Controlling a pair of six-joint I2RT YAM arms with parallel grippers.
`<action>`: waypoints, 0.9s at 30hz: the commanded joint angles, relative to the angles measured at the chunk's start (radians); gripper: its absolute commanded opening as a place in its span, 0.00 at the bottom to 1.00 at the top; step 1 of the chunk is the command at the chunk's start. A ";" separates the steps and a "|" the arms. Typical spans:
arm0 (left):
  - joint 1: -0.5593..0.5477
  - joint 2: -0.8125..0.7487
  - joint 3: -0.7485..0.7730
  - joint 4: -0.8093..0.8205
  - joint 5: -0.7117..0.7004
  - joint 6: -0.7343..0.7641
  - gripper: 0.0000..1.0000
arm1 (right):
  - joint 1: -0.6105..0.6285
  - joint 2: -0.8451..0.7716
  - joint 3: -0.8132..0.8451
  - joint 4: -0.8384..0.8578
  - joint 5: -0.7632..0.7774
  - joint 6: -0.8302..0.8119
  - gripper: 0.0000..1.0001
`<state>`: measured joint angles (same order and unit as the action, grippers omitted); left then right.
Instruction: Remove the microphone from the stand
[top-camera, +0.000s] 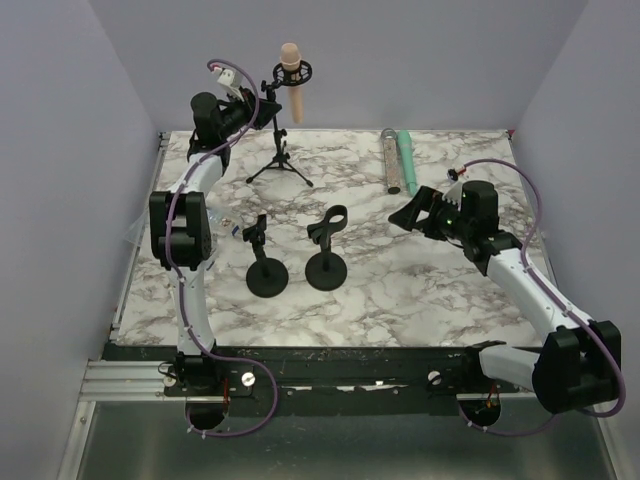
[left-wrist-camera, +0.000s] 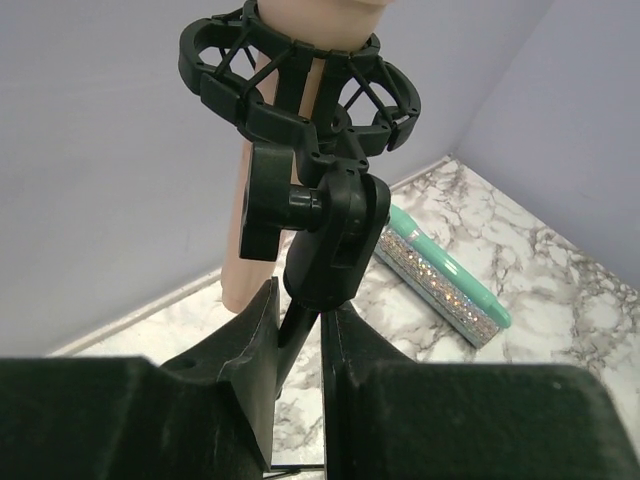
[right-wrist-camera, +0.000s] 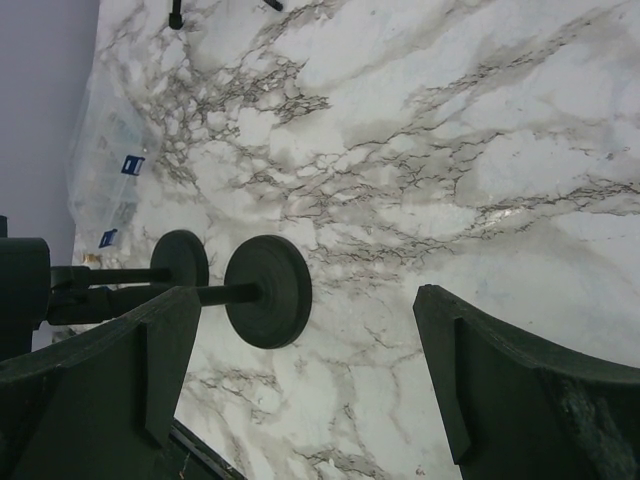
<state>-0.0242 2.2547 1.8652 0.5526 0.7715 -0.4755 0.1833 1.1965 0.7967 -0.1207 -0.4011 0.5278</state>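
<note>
A peach microphone (top-camera: 291, 78) sits upright in a black shock mount (top-camera: 291, 70) on top of a tripod stand (top-camera: 280, 160) at the back left. My left gripper (top-camera: 262, 106) is shut on the stand's thin pole just below the swivel joint. In the left wrist view the gripper (left-wrist-camera: 300, 305) pinches the pole under the joint, with the shock mount (left-wrist-camera: 300, 85) above and the microphone body (left-wrist-camera: 247, 235) hanging behind it. My right gripper (top-camera: 406, 215) is open and empty above the right middle of the table, and it shows open in the right wrist view (right-wrist-camera: 308, 305).
Two short black stands with round bases (top-camera: 266, 272) (top-camera: 326, 266) stand mid-table; both bases show in the right wrist view (right-wrist-camera: 268, 290). A silver glitter microphone (top-camera: 392, 160) and a teal one (top-camera: 407, 160) lie at the back right. Purple walls enclose the table.
</note>
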 joint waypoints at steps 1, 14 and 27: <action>-0.018 -0.094 -0.153 -0.042 0.047 -0.050 0.00 | 0.001 -0.041 -0.030 0.028 -0.013 0.013 0.97; -0.076 -0.356 -0.587 0.016 -0.024 -0.068 0.00 | 0.001 -0.125 -0.095 0.054 -0.048 0.029 0.97; -0.140 -0.534 -0.883 0.113 -0.083 -0.185 0.00 | 0.001 -0.151 -0.100 0.077 -0.097 0.057 0.97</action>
<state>-0.1410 1.7405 1.0988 0.7773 0.6781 -0.5018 0.1833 1.0653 0.6964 -0.0666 -0.4515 0.5762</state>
